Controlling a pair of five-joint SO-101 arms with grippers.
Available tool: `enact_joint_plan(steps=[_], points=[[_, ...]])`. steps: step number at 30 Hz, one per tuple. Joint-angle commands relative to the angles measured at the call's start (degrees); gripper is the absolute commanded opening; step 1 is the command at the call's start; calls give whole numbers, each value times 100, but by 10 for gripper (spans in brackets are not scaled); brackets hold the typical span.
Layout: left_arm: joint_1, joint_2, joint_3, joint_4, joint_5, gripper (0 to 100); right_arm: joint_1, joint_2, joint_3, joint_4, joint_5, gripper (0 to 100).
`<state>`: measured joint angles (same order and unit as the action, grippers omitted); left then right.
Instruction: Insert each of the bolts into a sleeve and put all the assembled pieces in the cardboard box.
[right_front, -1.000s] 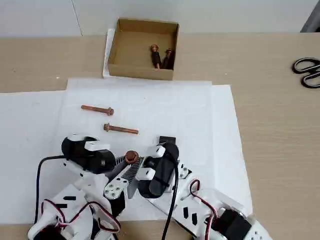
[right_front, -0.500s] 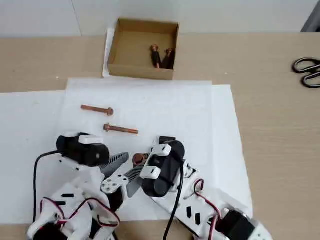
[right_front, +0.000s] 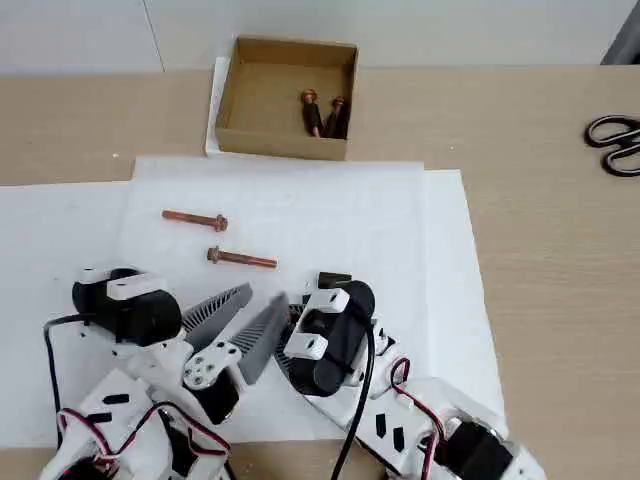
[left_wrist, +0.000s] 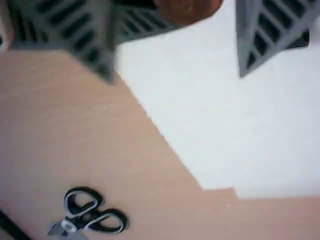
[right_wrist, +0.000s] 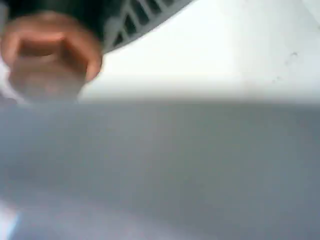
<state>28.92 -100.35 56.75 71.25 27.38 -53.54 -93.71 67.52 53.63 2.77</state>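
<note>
Bolt head (right_wrist: 50, 55): a copper hex head sits close up in the right wrist view, just beside a broad grey blur. In the left wrist view a copper shape (left_wrist: 187, 7) hangs between the two ribbed fingers and touches neither.
Left pincer (right_front: 268, 292): apart, with both fingers (right_front: 215, 308) spread wide and pointing far and right over the white sheet.
Right pincer (right_front: 297, 318): tucked under its own arm's black motor (right_front: 330, 345), its tip just beside the left one's. I cannot tell whether it is apart or together.
Loose bolts: two lie on the sheet, far-left of the pincers, one nearer (right_front: 242, 258) and one farther (right_front: 195, 218). Both lie roughly left to right and do not touch.
Cardboard box (right_front: 280, 143): open-topped, just past the far edge of the sheet. Two sleeved pieces (right_front: 312, 113) lie side by side in its right part.
White sheet (right_front: 400, 230): spread over the near left of the wooden surface (right_front: 540, 260).
Scissors (right_front: 615, 145): on bare wood at the far right, well apart from everything else.
In the way: the black motor blocks any look from above at where the two pincers meet.
</note>
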Motion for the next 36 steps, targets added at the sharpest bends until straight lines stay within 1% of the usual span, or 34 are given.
enact_joint_plan(steps=[1,3,6,8,11,15,17,20,23,25,28,31,33,36], points=[[-62,44,-189,-334,18,1,57,-22,-114,-207,26,2],[-62,44,-171,-404,18,7,84,-22,-79,-198,26,2],[-79,44,-171,-466,9,6,382,-22,18,-198,26,2],[-352,35,-171,-598,9,6,681,-22,79,-189,26,2],[-1143,44,-171,-932,-18,6,1033,-13,246,-242,0,2],[-2374,62,-154,-1495,-448,6,1569,22,422,-242,-589,2],[-2936,53,-48,-1626,-448,6,2018,171,404,-303,-791,2],[-3745,53,171,-1609,-440,6,2721,708,26,-541,-1108,2],[-4316,53,338,-1635,-448,6,3108,1710,-782,-629,-1442,2],[-4378,70,418,-1679,-431,6,3275,2484,-1442,-655,-1662,2],[-4044,70,716,-1899,-255,6,3468,3574,-2391,-646,-1881,2],[-3798,70,840,-1890,105,6,3495,4646,-3235,-646,-1890,2],[-3789,70,840,-1864,246,6,3477,5367,-3886,-655,-1881,2],[-4018,62,822,-1618,299,6,3495,6431,-4897,-743,-1908,2]])
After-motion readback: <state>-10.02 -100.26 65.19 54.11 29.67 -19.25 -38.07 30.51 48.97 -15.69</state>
